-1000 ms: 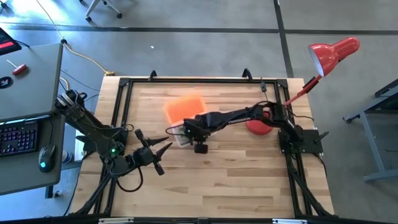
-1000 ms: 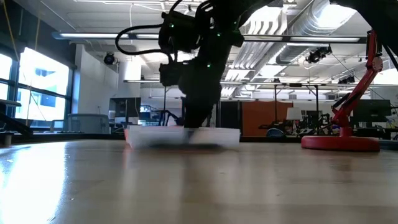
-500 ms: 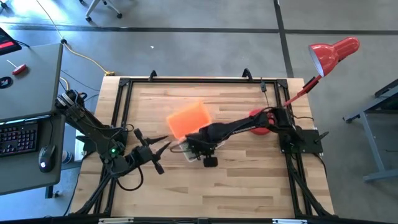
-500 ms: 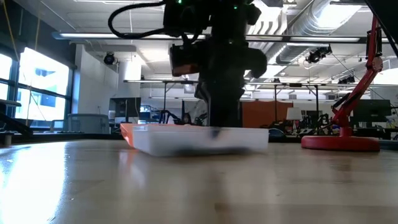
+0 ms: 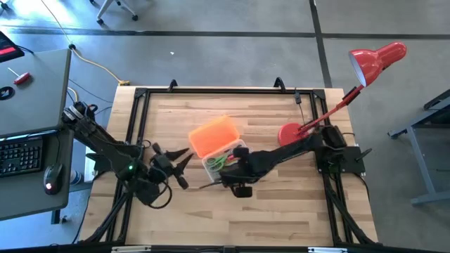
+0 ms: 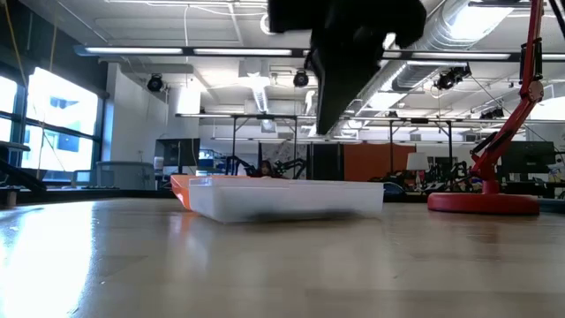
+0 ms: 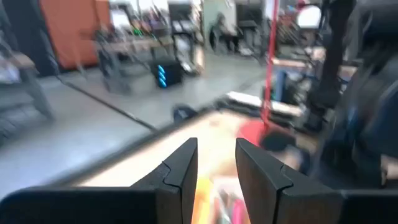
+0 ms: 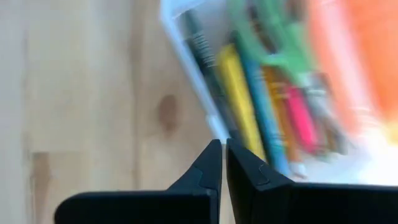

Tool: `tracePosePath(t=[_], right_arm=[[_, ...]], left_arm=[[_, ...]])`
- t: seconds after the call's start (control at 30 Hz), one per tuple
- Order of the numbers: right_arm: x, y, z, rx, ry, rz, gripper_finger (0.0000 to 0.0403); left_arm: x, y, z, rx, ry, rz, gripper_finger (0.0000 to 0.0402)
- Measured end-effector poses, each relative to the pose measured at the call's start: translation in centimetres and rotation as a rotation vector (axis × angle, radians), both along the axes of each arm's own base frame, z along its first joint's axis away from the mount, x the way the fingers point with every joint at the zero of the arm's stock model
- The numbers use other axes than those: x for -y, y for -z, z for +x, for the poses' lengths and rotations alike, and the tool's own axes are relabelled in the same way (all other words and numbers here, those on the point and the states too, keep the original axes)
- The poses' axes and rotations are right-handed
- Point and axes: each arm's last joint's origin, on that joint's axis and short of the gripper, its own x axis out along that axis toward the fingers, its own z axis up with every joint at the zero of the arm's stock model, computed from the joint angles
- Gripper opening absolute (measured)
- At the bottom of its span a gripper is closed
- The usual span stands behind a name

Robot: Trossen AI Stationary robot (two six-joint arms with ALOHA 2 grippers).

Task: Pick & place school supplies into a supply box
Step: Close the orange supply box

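The supply box [image 5: 223, 156] is a clear case lying flat on the table, its orange lid [image 5: 212, 135] open toward the far side. In the low view the supply box [image 6: 287, 201] rests on its bottom. Inside lie the school supplies: a yellow pencil [image 8: 239, 99], a teal pen [image 8: 267, 118], a pink marker [image 8: 305, 115] and green-handled scissors [image 8: 280, 37]. My right gripper [image 5: 219, 179] [image 8: 222, 152] is shut and hangs above the box's near wall, holding nothing. My left gripper [image 5: 181, 163] [image 7: 216, 162] is open, left of the box, pointing toward it.
The red desk lamp stands right of the box on its round base [image 5: 290, 133] [image 6: 481, 203], with its head [image 5: 376, 60] beyond the table's right far corner. Bare wood lies on the near side of the box. A black frame rims the table [image 5: 137, 126].
My right gripper moved toward the near edge with the box, which slid that way and turned. The box then stayed put while the gripper rose clear of it and drew back a little. My left gripper shifted slightly.
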Motion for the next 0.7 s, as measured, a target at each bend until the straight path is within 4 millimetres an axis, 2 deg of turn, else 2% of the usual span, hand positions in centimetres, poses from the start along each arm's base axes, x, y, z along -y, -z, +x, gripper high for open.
tracePosePath(t=[0.13, 0.2, 0.3, 0.43, 0.57, 0.7], right_arm=[[-1.8, -2.7, -1.7, 0.121, 0.042, -0.144, 0.0001], [-3.0, -3.5, -2.4, 0.156, 0.021, -0.164, 0.0001], [-4.5, -4.2, -3.4, 0.184, -0.008, -0.164, 0.0001], [-6.1, -4.2, -4.1, 0.208, 0.029, -0.121, 0.0001], [-7.8, -2.5, -4.9, 0.248, 0.052, -0.079, 0.0001], [-8.7, 1.3, -5.9, 0.264, 0.119, 0.004, 0.0001]], left_arm=[[-1.4, 0.9, 1.2, -0.049, 0.102, -0.147, 0.014], [-2.8, 1.4, 1.9, -0.058, 0.086, -0.239, 0.0139], [-5.8, 2.3, 2.9, -0.118, 0.001, -0.325, 0.0133], [-10.4, 3.3, 3.3, -0.251, -0.141, -0.385, 0.0109], [-14.6, 4.0, 3.3, -0.341, -0.242, -0.498, 0.0071], [-17.9, 4.5, 3.1, -0.409, -0.278, -0.56, 0.0018]])
